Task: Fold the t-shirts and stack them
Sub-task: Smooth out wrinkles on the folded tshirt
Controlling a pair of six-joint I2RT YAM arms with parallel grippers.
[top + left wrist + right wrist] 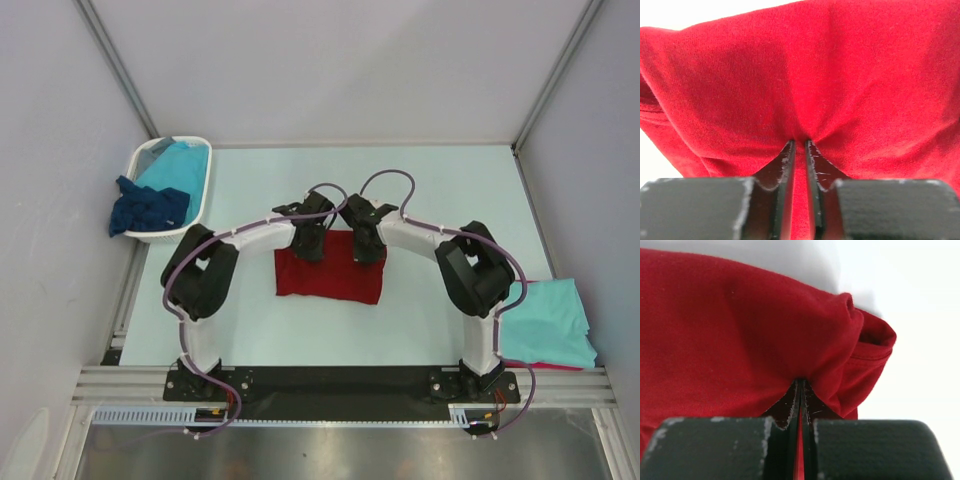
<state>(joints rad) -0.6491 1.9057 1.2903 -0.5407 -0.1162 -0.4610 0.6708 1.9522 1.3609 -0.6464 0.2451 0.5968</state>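
A dark red t-shirt (330, 278) lies partly folded in the middle of the table. My left gripper (310, 245) is shut on its left half, with cloth pinched between the jaws (800, 142). My right gripper (366, 245) is shut on the cloth at the right (800, 381), beside a folded sleeve corner (867, 347). A turquoise t-shirt (545, 322) lies folded at the right on another red one (545, 366). A dark navy t-shirt (145, 208) and a turquoise one (178, 165) are in the basket.
The white plastic basket (206, 170) stands at the far left of the table. Grey walls and metal posts close in the table on three sides. Both arms arch over the near half of the table.
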